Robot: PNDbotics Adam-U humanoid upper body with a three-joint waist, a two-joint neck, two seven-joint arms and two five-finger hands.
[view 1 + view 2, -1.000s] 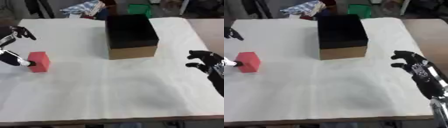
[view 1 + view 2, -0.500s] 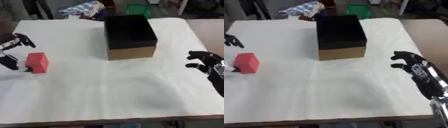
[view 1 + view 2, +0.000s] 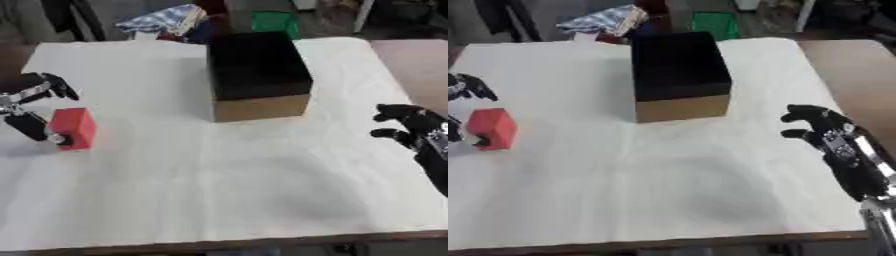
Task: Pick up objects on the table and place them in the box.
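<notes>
Small red rectangular block [image 3: 73, 127]: stands upright on the white-covered worktop [image 3: 236, 185] near its left edge, well apart from the box. The thumb of the left hand [image 3: 33, 111] touches the block's lower left side, fingers spread above it. Open-topped cardboard box [image 3: 256, 75]: black inside, brown front wall with a black band along the top, standing upright at the centre rear of the worktop.
</notes>
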